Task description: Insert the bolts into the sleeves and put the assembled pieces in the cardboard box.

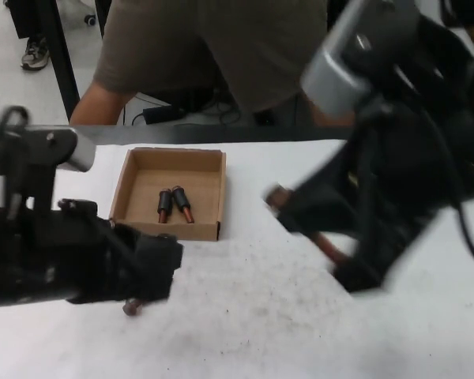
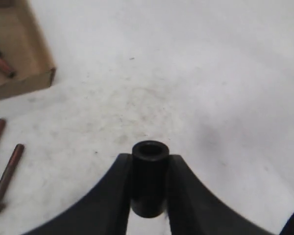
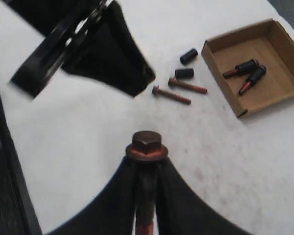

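- The left gripper (image 2: pixel 149 166) is clamped on a short black cylindrical sleeve (image 2: pixel 149 178) held above the white bench (image 2: pixel 196 83).
- The sleeve's long axis runs across the fingers. Its open bore points out sideways from the fingers, toward the wrist camera's side.
- The right gripper (image 3: pixel 146 171) is closed on a copper-coloured bolt with a flanged hex head (image 3: pixel 147 147).
- The bolt's head juts out at one side of the fingers and its shank at the other, so its long axis also crosses the fingers.
- Likely trouble: the bolt shows its head to the side, toward the wrist camera, and the head looks too broad for the bore. The shank end has to meet the sleeve, and it sticks out clear of the fingers.
- If the two axes are slightly off line, the shank tip could catch the sleeve's rim and jam, or push the sleeve back through the fingers.
- The smooth round sleeve may twist or slip under a sideways push.
- In the high view the two arms are near each other, so a close approach risks a knock.
- The shallow brown cardboard box (image 1: pixel 167 151) sits farther back and holds two assembled pieces (image 1: pixel 174 204).
- Two loose copper bolts (image 3: pixel 179 90) and two loose black sleeves (image 3: pixel 186 64) lie beside the box. A low arm could scatter them.
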